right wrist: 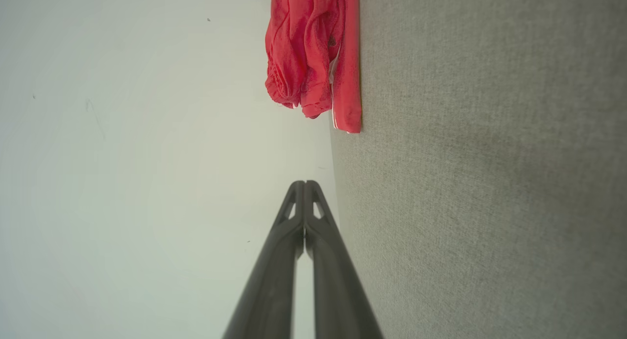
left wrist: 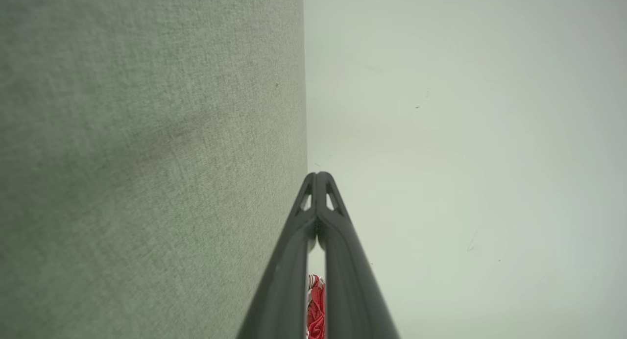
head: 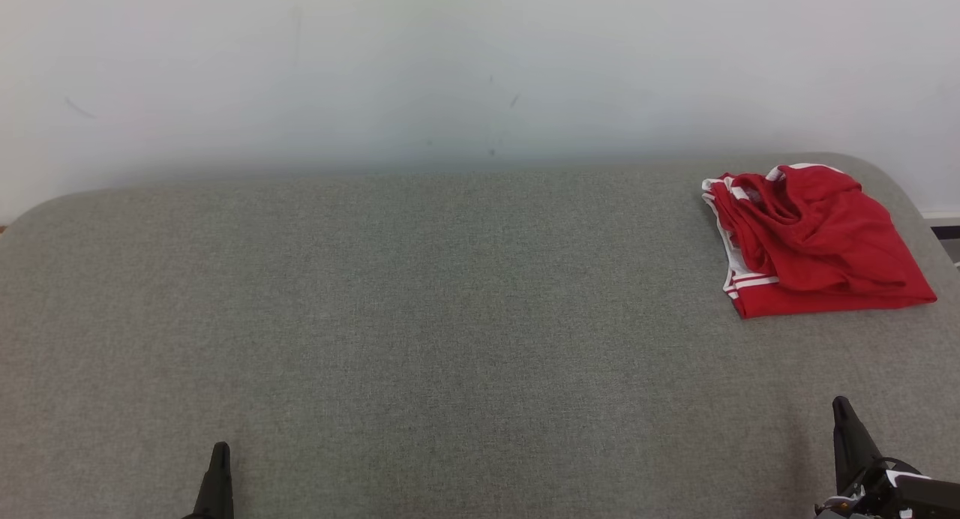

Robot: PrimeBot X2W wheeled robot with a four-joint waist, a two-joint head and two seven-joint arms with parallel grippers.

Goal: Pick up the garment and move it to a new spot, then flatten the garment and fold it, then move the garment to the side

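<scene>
On the table, the folded red garment lies at the far right corner. The left gripper and right gripper, at the near edge, are pressed together, empty.

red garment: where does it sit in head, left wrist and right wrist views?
Head view: garment, upper right on the grey surface.
Left wrist view: garment, bottom edge, behind the left gripper.
Right wrist view: garment, top centre.
Shared landmark: line where grey surface meets white wall.
</scene>
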